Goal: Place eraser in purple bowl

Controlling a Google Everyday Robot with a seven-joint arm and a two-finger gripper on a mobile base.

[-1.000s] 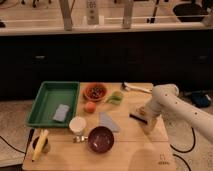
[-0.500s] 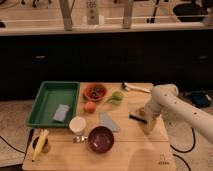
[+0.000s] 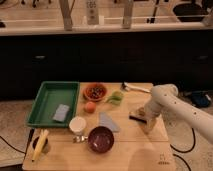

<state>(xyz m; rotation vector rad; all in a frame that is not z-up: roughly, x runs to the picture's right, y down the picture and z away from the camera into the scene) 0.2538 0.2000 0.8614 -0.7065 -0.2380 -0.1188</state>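
the task looks barely begun: the purple bowl (image 3: 100,138) sits near the front edge of the tabletop (image 3: 135,151) with no eraser in it, and the eraser (image 3: 135,115) lies on the wood well off to the bowl's right and a little further back. the gripper (image 3: 144,120) is down at the eraser on the white arm, touching or just beside it - whether it has hold of the block cannot be told from here. what is left, by my reading, is the whole of it: a secure grasp, a lift, a carry leftward to the bowl and a release over it. just behind the bowl lies a grey triangular cloth (image 3: 107,121), which sits roughly on that path, and to the bowl's left stands a white cup (image 3: 77,125). further back from the bowl are an orange-red bowl (image 3: 95,92) and, to the back left, a green tray (image 3: 41,106) holding a grey-blue pad (image 3: 61,113) (not the thing wanted). the tabletop is pale wood; beyond the bowl's far side runs a dark cabinet front under a counter with upright posts, and speckled floor shows around.
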